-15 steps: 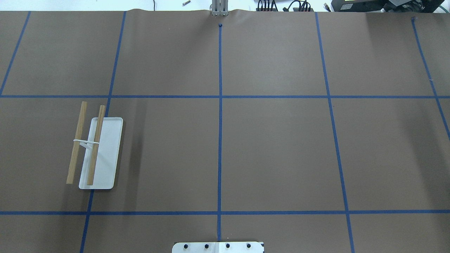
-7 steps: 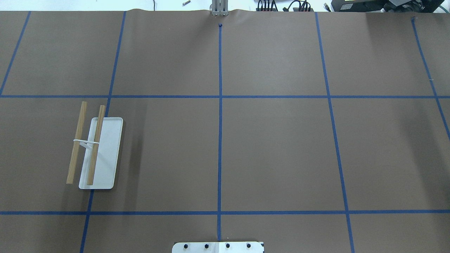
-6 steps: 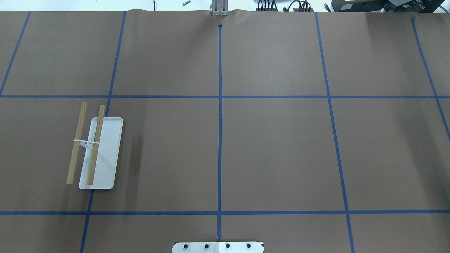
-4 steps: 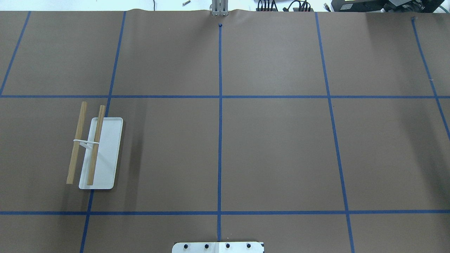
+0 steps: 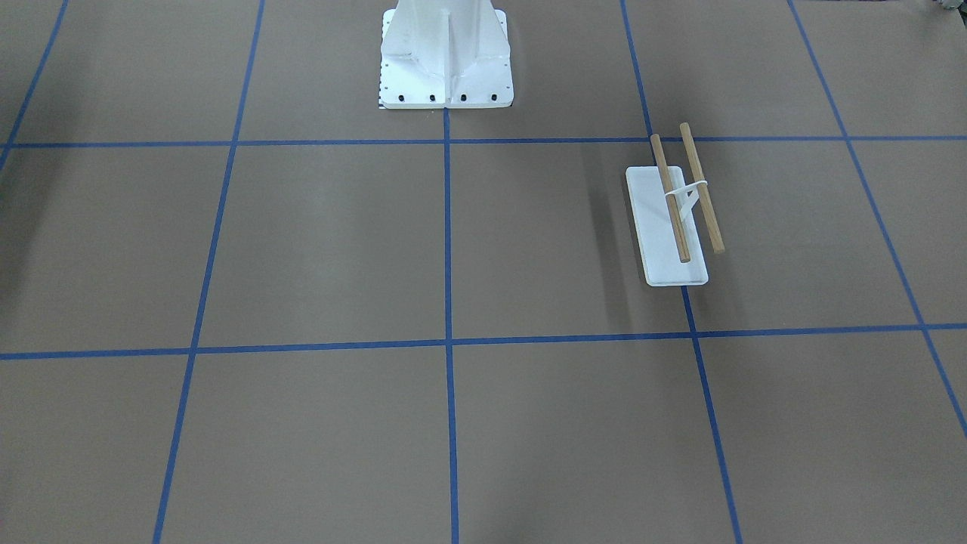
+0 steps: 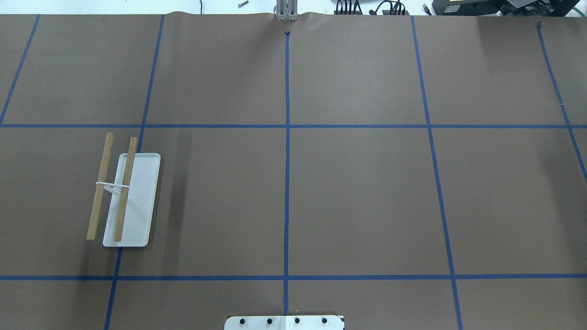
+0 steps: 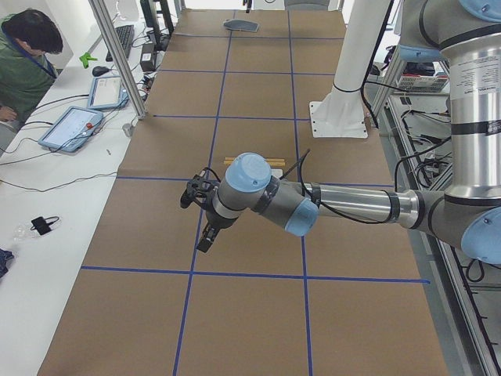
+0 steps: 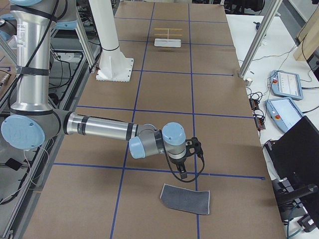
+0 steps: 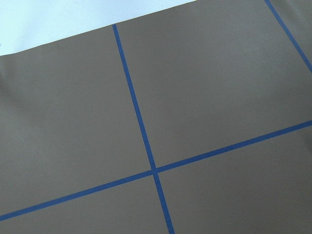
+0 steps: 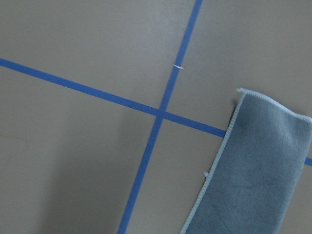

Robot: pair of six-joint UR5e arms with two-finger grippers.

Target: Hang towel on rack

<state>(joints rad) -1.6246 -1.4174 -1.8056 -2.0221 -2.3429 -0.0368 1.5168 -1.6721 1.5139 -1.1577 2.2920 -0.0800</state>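
Note:
The rack [image 6: 137,201] stands on the table's left side, with a white base and two bare wooden dowels; it also shows in the front view [image 5: 657,227] and, far off, in the right side view [image 8: 169,36]. The dark grey towel [image 8: 185,199] lies flat near the table's right end; its stitched edge shows in the right wrist view [image 10: 253,170]. My right gripper [image 8: 183,173] hangs just beside the towel, apart from it. My left gripper [image 7: 205,239] hovers over the table short of the rack. I cannot tell whether either gripper is open or shut.
The white bolted pedestal [image 5: 446,53] stands at the robot's side of the table. Blue tape lines grid the brown paper. A person [image 7: 23,55] sits at a side bench with tablets [image 7: 74,125]. More tablets [image 8: 286,82] lie beyond the table's far edge.

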